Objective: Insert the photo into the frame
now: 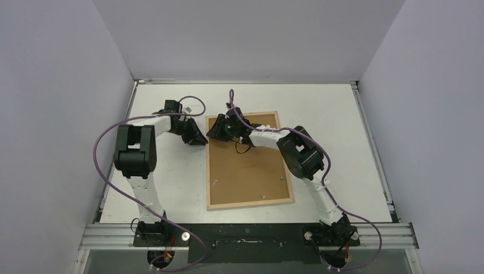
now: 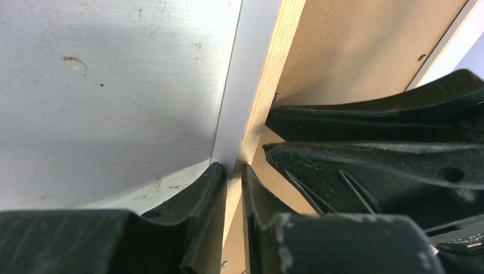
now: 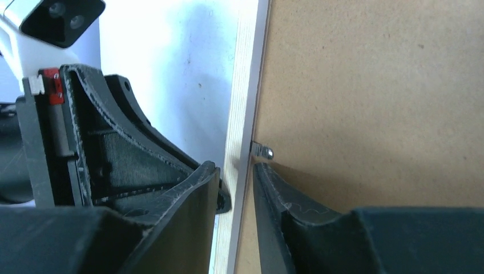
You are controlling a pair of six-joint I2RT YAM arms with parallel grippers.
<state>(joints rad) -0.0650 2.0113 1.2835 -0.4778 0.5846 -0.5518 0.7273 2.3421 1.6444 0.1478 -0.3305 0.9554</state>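
Note:
The frame [image 1: 209, 171] lies back-up on the table, its pale wood rim around a brown backing board [image 1: 251, 165]. The photo is not in view. My left gripper [image 1: 197, 138] is shut against the frame's left rim near the far-left corner. In the left wrist view its jaws [image 2: 234, 171] rest against the wood edge [image 2: 259, 103]. My right gripper [image 1: 216, 132] straddles the same rim from the board side. In the right wrist view its jaws [image 3: 235, 171] straddle the wood edge [image 3: 242, 85], one finger lying on the board [image 3: 371, 85].
A small metal tab [image 3: 263, 150] holds the board just ahead of my right fingers. More tabs show near the frame's near edge [image 1: 263, 197]. The two grippers sit close together, the left one showing in the right wrist view [image 3: 114, 142]. White walls enclose the table.

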